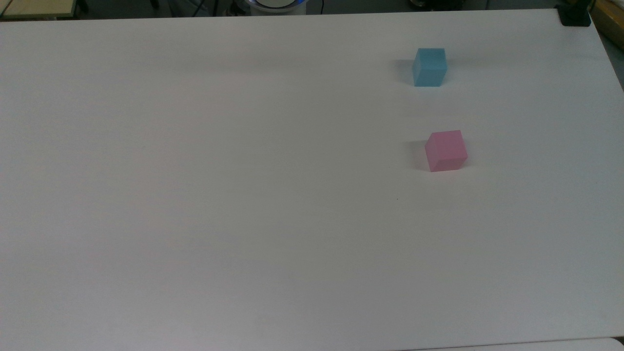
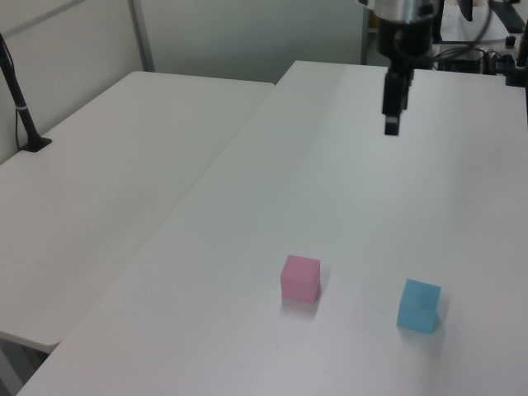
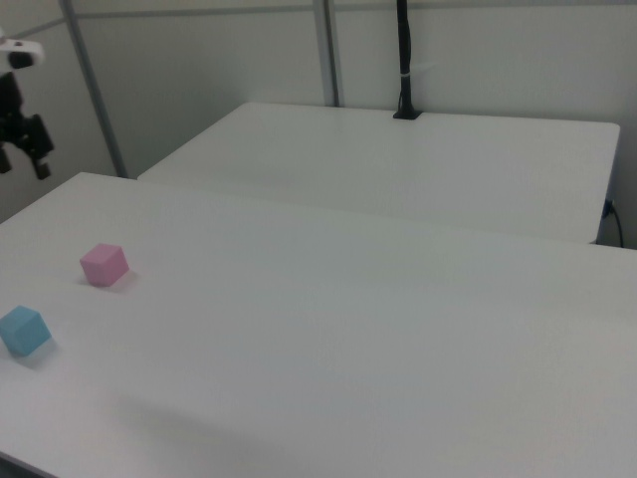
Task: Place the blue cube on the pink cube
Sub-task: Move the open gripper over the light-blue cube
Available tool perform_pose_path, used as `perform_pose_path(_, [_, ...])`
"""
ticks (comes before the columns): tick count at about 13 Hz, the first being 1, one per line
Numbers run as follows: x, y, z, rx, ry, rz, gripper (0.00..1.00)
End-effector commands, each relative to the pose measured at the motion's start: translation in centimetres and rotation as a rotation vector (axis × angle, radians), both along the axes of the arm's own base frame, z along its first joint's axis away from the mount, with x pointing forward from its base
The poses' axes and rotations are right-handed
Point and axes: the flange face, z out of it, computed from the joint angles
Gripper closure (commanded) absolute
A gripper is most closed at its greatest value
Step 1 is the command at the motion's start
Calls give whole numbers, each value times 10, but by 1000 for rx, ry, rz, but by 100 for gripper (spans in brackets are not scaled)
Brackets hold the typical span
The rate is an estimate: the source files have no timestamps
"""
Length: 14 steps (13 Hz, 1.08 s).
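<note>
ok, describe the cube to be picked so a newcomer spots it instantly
On the big white table, two small cubes sit apart near the top view's right side. The blue cube lies nearer the top view's upper edge. It is sky blue; its neighbour, the pink cube, is pale pink.
</note>
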Motion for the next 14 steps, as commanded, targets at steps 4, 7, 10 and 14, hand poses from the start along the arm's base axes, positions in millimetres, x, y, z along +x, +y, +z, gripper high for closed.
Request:
perform_pose_path(4, [-80, 76, -33, 26, 14, 15, 0])
perform_pose_path(7, [-88, 99, -68, 61, -9, -81, 0])
perform_pose_path(10, [-88, 107, -130, 25, 21, -125, 0])
perform_pose_path(14, [-78, 104, -195, -20, 44, -134, 0])
